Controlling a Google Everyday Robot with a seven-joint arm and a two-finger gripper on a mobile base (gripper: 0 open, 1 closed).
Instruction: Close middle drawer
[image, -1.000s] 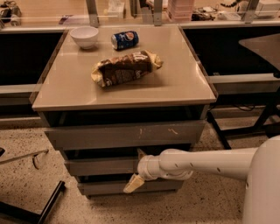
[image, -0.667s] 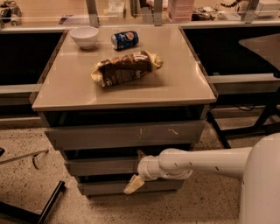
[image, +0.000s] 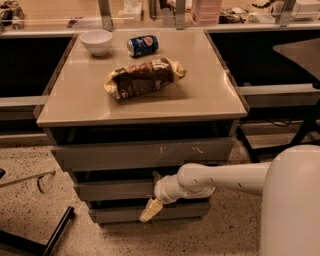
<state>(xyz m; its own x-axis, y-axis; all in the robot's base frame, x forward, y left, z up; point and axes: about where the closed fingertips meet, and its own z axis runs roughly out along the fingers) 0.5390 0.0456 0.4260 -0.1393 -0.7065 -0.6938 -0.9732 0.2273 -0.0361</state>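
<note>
The pincer (image: 152, 201) is low down in front of the 3 grey drawers under the table (image: 205, 100). It sits at the end of the long white arm (image: 225, 178) that comes in from the right. The pincer is wide open. The middle drawer (image: 112, 190) is right behind the pincer and goes out to its left. Its plain grey front looks a little way out, with a dark gap above it. I cannot tell if the pincer is touching it. Just above the pincer is the top drawer (image: 100, 155) with pale scratch marks, and it sticks out more. The lowest drawer (image: 175, 211) is just under the pincer. Far above the pincer, on the table, lie a brown snack bag (image: 142, 80), a blue can (image: 142, 45) and a white bowl (image: 96, 41). Next to 1 second ago, the pincer and the middle drawer are in almost the same spots. The big white robot body (image: 292, 200) to the pincer's right fills a bit more of the view now.
</note>
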